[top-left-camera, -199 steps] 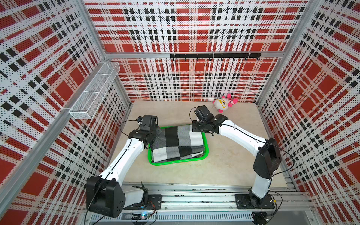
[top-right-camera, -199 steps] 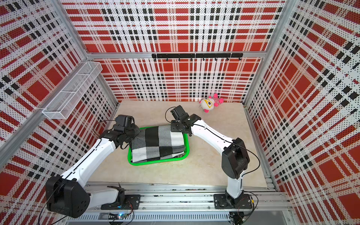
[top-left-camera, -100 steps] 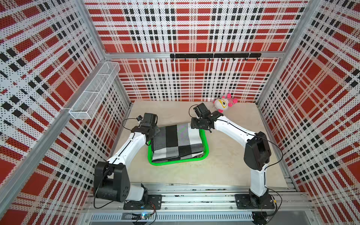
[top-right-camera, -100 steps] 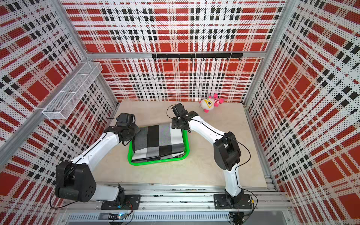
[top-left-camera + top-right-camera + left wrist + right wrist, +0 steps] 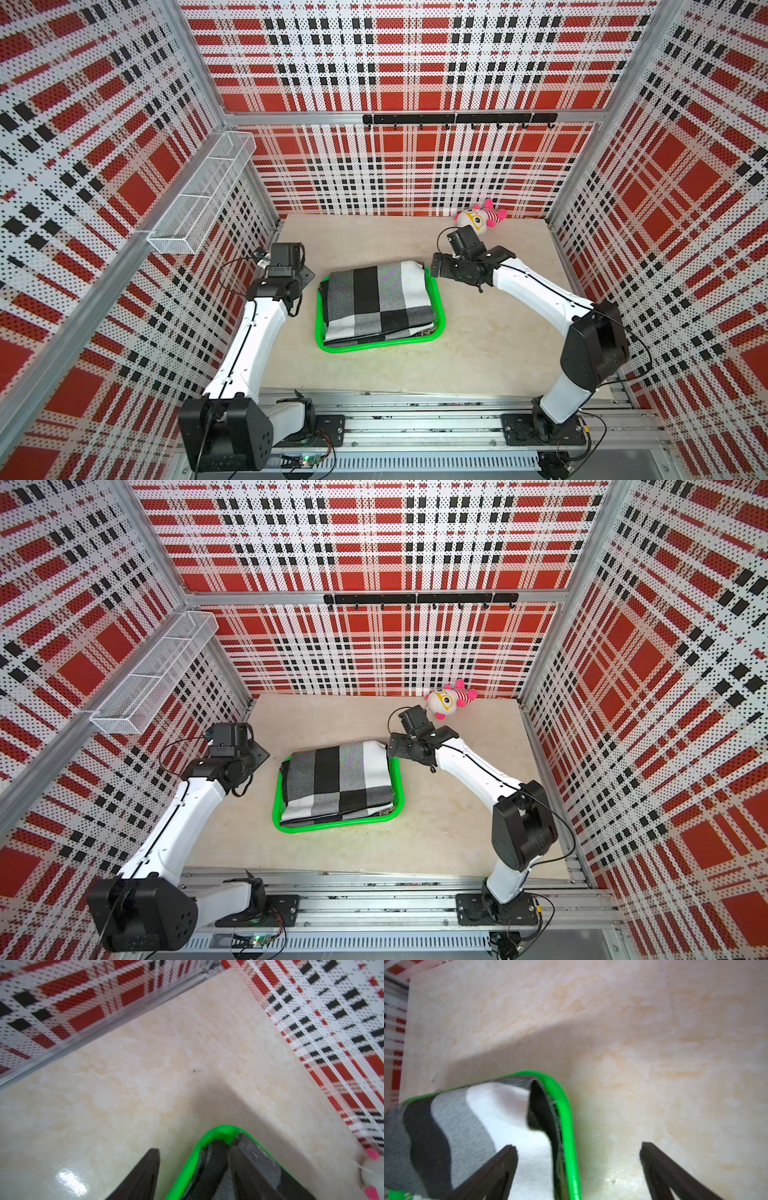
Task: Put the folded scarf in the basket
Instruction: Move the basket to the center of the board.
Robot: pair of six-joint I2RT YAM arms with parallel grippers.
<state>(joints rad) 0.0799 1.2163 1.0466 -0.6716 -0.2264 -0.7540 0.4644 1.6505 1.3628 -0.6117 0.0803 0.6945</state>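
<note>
The folded scarf [image 5: 376, 303] [image 5: 338, 783], checked in black, grey and white, lies in the bright green basket [image 5: 374, 347] [image 5: 332, 825] and covers most of its floor. My left gripper [image 5: 307, 277] [image 5: 259, 756] hangs open just off the basket's far left corner. In the left wrist view the left gripper [image 5: 194, 1151] straddles the rim [image 5: 224, 1129], one finger above the scarf [image 5: 212, 1159]. My right gripper [image 5: 436, 266] [image 5: 390, 748] stands wide open at the far right corner. The right gripper [image 5: 577, 1146] holds nothing, with the scarf [image 5: 467, 1118] and the rim [image 5: 564, 1105] below it.
A pink and white plush toy [image 5: 478, 216] [image 5: 449, 696] lies at the back right, just behind the right wrist. A long white wire rack [image 5: 203, 195] hangs on the left wall. A black hook rail [image 5: 457, 119] runs along the back wall.
Both grippers were shut on the scarf's far corners; they have opened, let go and drawn back outward. The scarf has settled into the basket.
</note>
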